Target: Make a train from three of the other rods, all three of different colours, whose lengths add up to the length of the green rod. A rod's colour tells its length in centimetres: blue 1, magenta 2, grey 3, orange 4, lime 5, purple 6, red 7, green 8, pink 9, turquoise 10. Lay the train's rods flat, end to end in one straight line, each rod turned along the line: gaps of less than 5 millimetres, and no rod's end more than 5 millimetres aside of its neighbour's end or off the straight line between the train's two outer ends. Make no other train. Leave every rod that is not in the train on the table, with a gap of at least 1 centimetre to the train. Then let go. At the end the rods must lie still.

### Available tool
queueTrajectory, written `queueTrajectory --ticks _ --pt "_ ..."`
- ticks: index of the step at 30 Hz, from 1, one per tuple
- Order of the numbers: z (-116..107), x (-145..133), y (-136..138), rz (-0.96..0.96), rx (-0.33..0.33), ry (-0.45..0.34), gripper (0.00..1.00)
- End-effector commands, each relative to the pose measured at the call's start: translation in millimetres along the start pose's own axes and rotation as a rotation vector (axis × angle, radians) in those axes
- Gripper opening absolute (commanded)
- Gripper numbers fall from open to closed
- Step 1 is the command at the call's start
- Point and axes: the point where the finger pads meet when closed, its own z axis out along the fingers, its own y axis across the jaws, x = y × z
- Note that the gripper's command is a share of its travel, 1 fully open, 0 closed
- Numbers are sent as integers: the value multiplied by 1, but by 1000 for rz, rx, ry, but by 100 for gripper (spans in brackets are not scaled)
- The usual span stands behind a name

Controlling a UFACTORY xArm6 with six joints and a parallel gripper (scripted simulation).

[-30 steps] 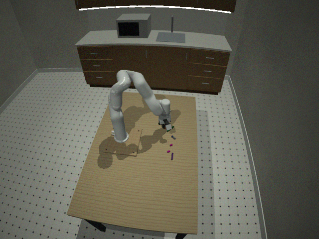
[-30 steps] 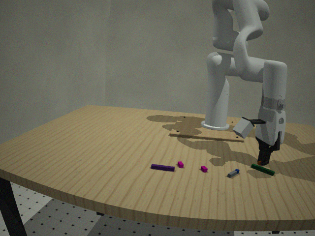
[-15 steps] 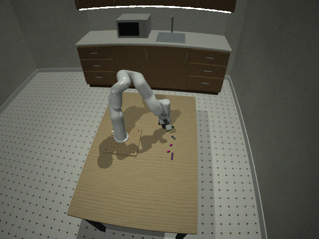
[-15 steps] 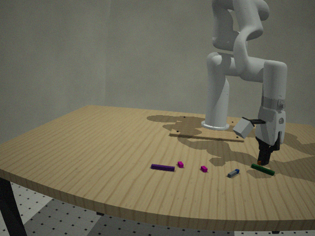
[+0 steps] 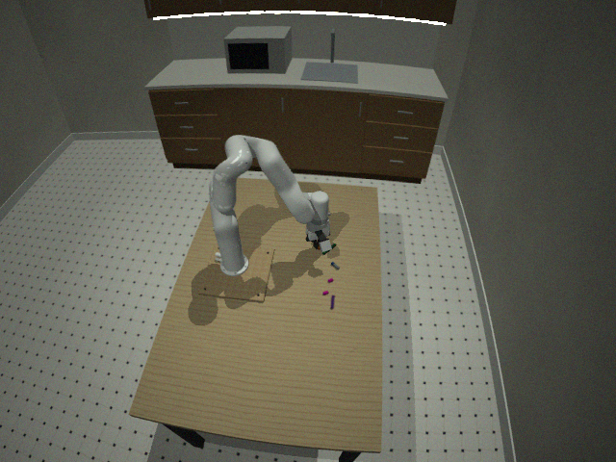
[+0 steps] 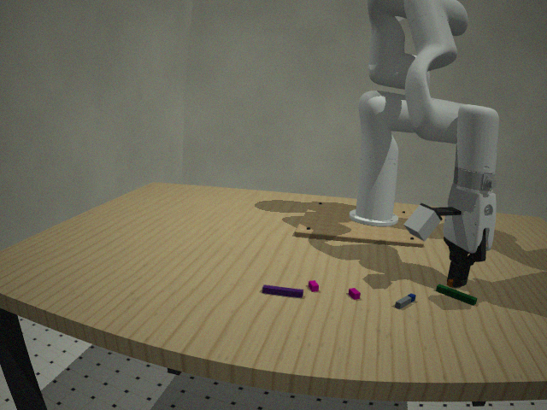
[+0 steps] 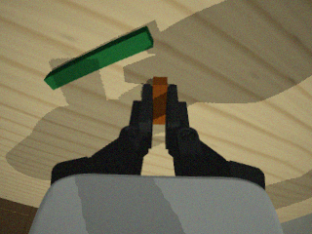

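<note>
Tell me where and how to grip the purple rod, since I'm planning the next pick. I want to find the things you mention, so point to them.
Probably grip the purple rod [image 5: 332, 302] [image 6: 282, 291] at mid-length, coming from above with one finger along each long side: it lies flat, long and narrow, with bare table along both sides.

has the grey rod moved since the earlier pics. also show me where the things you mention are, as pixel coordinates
No, the grey rod [image 5: 336, 267] [image 6: 402, 302] shows no visible shift either way: in the exterior view it lies in the same spot relative to the base board [image 5: 259, 286] [image 6: 349, 234].
</note>
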Motion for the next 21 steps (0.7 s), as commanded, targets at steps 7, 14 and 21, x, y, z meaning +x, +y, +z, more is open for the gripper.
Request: queueTrajectory --ticks 7,14,21 --pt "-17 0 -1 0 4 0 4" --pt "-67 0 -1 0 4 0 4" --pt "-99 0 -1 0 4 0 4"
